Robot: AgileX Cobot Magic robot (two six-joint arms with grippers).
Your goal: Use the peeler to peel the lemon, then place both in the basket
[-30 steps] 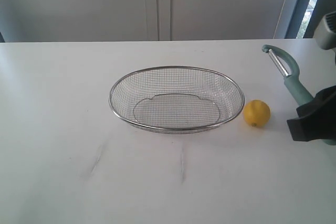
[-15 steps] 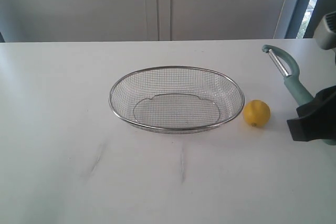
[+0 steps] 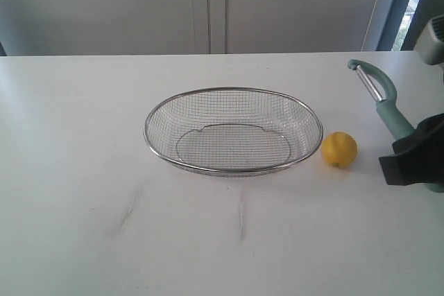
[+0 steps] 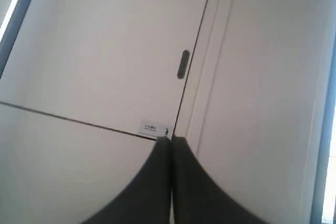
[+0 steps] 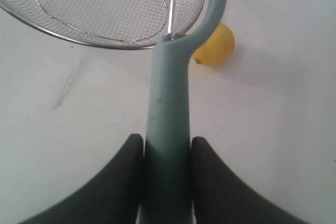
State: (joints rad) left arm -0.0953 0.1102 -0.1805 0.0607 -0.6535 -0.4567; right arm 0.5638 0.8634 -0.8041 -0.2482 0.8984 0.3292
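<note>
The yellow lemon [image 3: 339, 149] rests on the white table just right of the wire-mesh basket [image 3: 233, 90]. At the right edge of the exterior view my right gripper [image 3: 411, 161] is shut on the teal handle of the peeler [image 3: 390, 111], whose curved head and blade point up and away. The right wrist view shows the peeler [image 5: 169, 114] clamped between both dark fingers [image 5: 128, 166], with the lemon [image 5: 215, 45] beyond its head and the basket [image 5: 79, 38] behind. My left gripper [image 4: 170, 139] is shut with nothing in it, aimed at a wall; it is outside the exterior view.
The table's far edge meets grey cabinet doors [image 3: 208, 5]. Faint scuff marks [image 3: 241, 216] lie on the table in front of the basket. In the left wrist view a door handle [image 4: 183, 64] and a small label [image 4: 153, 128] show on white panels.
</note>
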